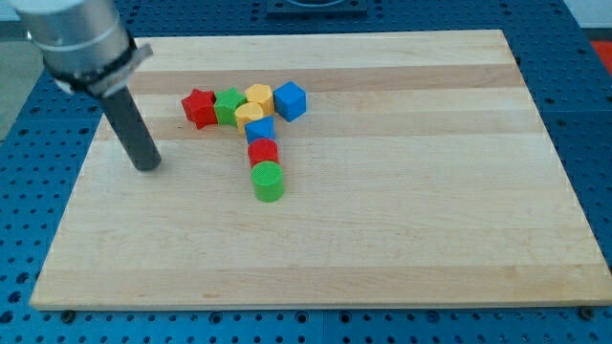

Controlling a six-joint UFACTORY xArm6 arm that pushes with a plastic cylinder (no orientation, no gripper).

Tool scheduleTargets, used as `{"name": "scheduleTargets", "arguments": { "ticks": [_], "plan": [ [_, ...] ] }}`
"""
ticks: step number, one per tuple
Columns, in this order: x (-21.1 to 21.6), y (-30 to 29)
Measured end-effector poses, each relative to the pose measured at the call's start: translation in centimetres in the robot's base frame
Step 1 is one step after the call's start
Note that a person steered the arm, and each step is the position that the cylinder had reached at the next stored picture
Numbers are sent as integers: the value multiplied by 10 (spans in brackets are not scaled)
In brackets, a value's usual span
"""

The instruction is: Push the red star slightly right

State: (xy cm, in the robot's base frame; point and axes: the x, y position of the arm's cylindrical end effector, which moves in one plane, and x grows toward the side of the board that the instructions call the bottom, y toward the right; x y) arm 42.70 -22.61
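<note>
The red star [199, 107] lies at the left end of a tight cluster of blocks in the upper middle of the wooden board [402, 210]. It touches a green star [228, 105] on its right. My tip [148, 165] rests on the board below and to the left of the red star, about a block's width or two away from it, touching no block. The rod rises up and left to the arm's grey body [81, 38].
Right of the green star sit a yellow block [258, 95], a second yellow block [250, 115] and a blue cube [290, 100]. Below them run a blue block [259, 130], a red cylinder [263, 152] and a green cylinder [269, 181].
</note>
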Motion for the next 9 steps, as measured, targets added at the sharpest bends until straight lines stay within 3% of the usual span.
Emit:
{"name": "scheduleTargets", "arguments": {
  "ticks": [4, 9],
  "plan": [
    [-60, 19],
    [-62, 34]
  ]
}}
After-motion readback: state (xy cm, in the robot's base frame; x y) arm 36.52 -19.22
